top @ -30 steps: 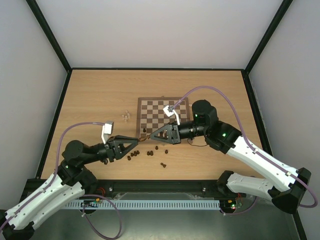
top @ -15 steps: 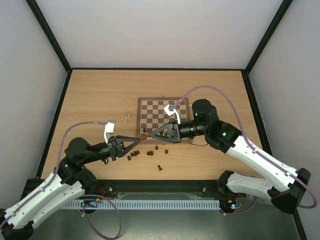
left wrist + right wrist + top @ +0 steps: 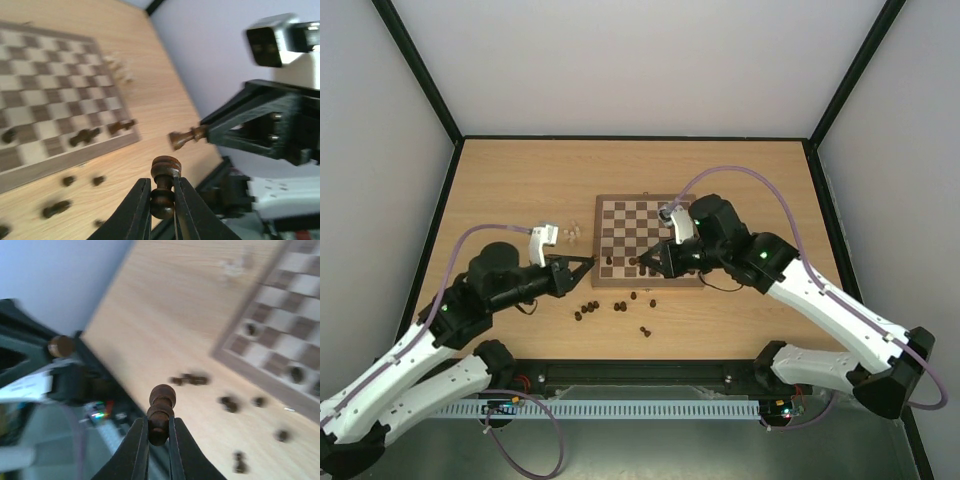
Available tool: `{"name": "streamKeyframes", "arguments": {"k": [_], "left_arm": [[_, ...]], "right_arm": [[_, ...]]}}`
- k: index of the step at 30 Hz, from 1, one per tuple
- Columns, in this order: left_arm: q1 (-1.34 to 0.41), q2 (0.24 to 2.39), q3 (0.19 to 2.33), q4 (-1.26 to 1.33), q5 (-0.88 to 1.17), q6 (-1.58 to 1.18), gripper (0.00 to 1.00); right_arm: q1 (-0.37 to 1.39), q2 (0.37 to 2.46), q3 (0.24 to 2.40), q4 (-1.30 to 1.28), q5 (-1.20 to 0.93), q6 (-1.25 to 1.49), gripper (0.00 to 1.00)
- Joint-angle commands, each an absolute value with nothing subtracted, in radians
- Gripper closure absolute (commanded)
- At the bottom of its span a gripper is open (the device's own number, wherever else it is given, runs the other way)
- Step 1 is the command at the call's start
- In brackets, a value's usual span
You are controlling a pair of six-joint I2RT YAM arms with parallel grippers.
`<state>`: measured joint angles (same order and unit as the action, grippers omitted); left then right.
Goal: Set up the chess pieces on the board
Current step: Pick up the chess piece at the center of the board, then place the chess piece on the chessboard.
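Note:
The board (image 3: 647,225) lies mid-table, with a few dark pieces (image 3: 609,262) on its near rows. My left gripper (image 3: 588,262) is just off the board's near-left corner. In the left wrist view it (image 3: 162,182) is shut on a dark pawn (image 3: 166,167). My right gripper (image 3: 638,261) is over the board's near edge. In the right wrist view it (image 3: 158,421) is shut on a dark piece (image 3: 162,397). That piece also shows in the left wrist view (image 3: 182,138). Loose dark pieces (image 3: 586,310) lie on the table in front of the board.
A small cluster of pale pieces (image 3: 572,232) stands left of the board and also shows in the left wrist view (image 3: 120,67). More dark pieces (image 3: 646,330) lie toward the table's near edge. Black frame posts border the table.
Both grippers were tip to tip in front of the board. The left one has lifted and drawn back to the left with its pawn. The right one has pulled back over the board's near edge.

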<state>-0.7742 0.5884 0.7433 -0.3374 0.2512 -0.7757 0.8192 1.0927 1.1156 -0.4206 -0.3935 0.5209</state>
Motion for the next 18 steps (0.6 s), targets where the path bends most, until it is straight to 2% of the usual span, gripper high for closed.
{"name": "streamKeyframes", "arguments": {"k": [1, 9, 18], "left_arm": [[-0.778, 0.691, 0.801, -0.583, 0.066, -0.712, 0.86], [-0.778, 0.841, 0.808, -0.635, -0.051, -0.687, 0.85], [-0.78, 0.873, 0.803, -0.632, -0.072, -0.671, 0.84]], "right_arm": [[0.816, 1.167, 1.165, -0.708, -0.03, 0.44, 0.98], [0.834, 1.31, 1.177, -0.807, 0.251, 0.455, 0.98], [0.838, 1.436, 1.182, -0.738, 0.227, 0.425, 0.97]]}}
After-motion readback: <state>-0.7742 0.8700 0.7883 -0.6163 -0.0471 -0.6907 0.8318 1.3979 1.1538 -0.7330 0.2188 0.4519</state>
